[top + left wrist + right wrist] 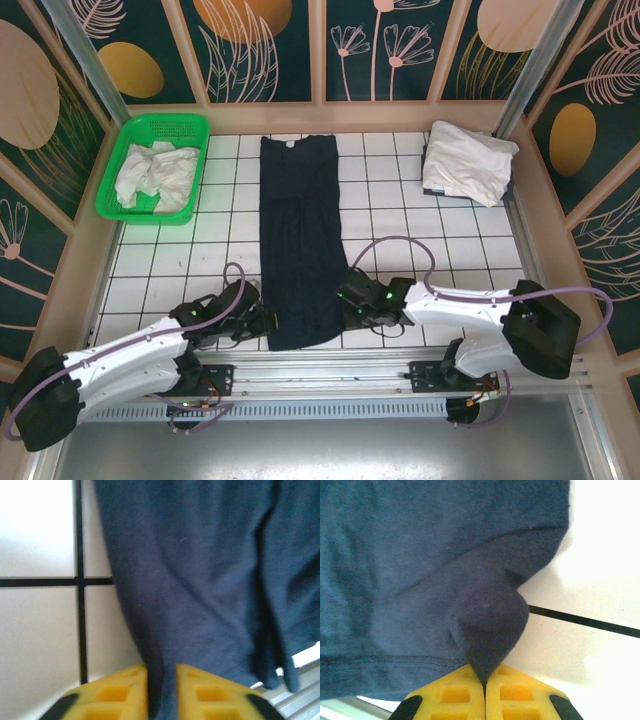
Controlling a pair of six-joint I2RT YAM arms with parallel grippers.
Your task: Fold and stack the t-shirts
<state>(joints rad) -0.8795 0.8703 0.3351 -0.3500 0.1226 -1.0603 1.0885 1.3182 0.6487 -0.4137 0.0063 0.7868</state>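
A dark navy t-shirt (300,240) lies folded into a long strip down the middle of the tiled table. My left gripper (268,320) is at its near left corner. In the left wrist view its yellow fingers (120,692) stand a little apart, with navy cloth (200,580) filling the gap between them. At the near right corner is my right gripper (345,300). Its jaws (485,680) are shut on a pinched peak of the navy cloth (420,555). White t-shirts (155,172) lie crumpled in a green basket. A folded white one (468,160) rests at the back right.
The green basket (118,205) stands at the back left. A metal rail (330,365) runs along the near table edge just in front of the shirt's hem. Patterned walls close in the table on three sides. White tiles lie bare on both sides of the navy strip.
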